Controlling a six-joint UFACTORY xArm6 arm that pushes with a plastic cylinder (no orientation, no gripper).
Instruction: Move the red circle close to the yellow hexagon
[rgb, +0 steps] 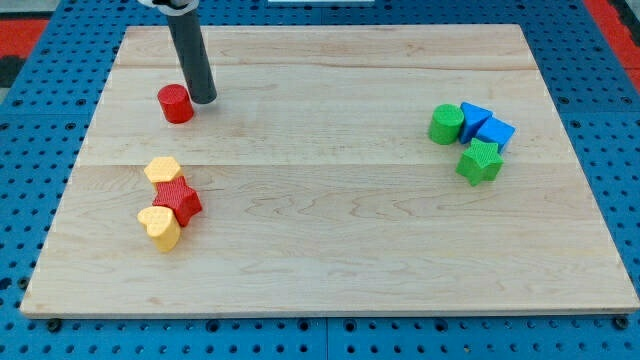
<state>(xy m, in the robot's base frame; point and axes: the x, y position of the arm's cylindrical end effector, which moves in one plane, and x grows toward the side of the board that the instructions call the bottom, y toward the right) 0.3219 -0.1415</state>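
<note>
My tip stands just beside the red circle, on its right side, on the wooden board.

There is no claw here, only a straight dark rod, so nothing opens or closes; whether the rod touches the red circle I cannot tell. No container is on the board. From the view's left: the red circle, a short cylinder, lies near the top left. Below it, three blocks touch in a column: the yellow hexagon, a red star and a yellow heart. Far at the right is a tight group of four: a green cylinder, two blue blocks with angular shape, and a green block. The board is pale wood with visible grain.
</note>
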